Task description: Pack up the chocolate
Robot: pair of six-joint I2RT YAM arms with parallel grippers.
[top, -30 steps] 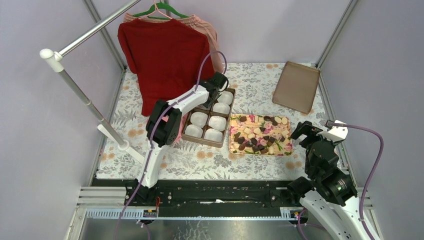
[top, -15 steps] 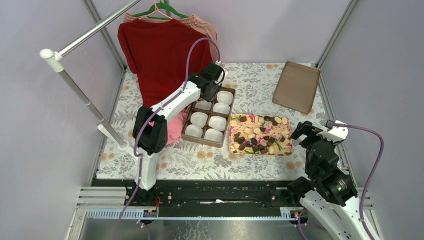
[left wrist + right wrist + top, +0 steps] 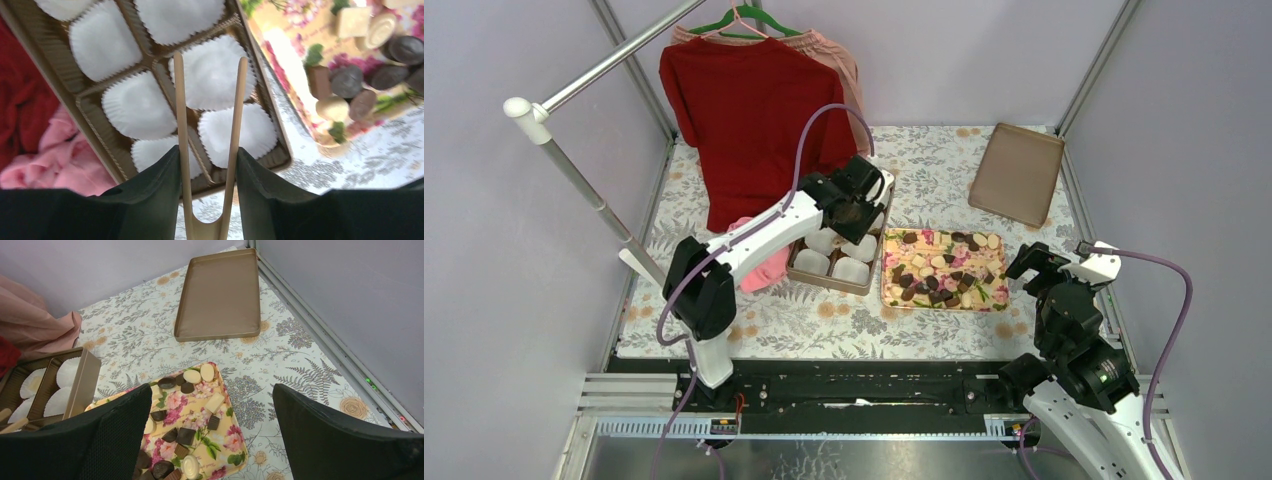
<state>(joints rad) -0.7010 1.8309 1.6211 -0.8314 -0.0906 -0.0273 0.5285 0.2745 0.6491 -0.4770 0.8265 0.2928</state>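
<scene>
The chocolate (image 3: 944, 272), dark and cream pieces, lies loose on a flower-patterned tray (image 3: 889, 300); it also shows in the left wrist view (image 3: 347, 80) and right wrist view (image 3: 186, 436). Left of it stands a brown box (image 3: 796, 268) of white paper cups (image 3: 212, 72), all empty where visible but the far-left one, which holds a cream piece. My left gripper (image 3: 864, 195) hovers over the box, shut on wooden tongs (image 3: 181, 125) whose tips are apart and hold nothing. My right gripper (image 3: 1034, 262) is open and empty over the tray's right end, as the right wrist view (image 3: 211, 390) shows.
A brown box lid (image 3: 1017, 172) lies at the back right. A red shirt (image 3: 749, 110) hangs on a rack (image 3: 584, 180) at the back left. A pink cloth (image 3: 764, 270) lies by the box's left side. Frame walls close in both sides.
My left arm swung to the box's far end, then came back nearer and to the right, over the box's middle. The right arm has not moved.
</scene>
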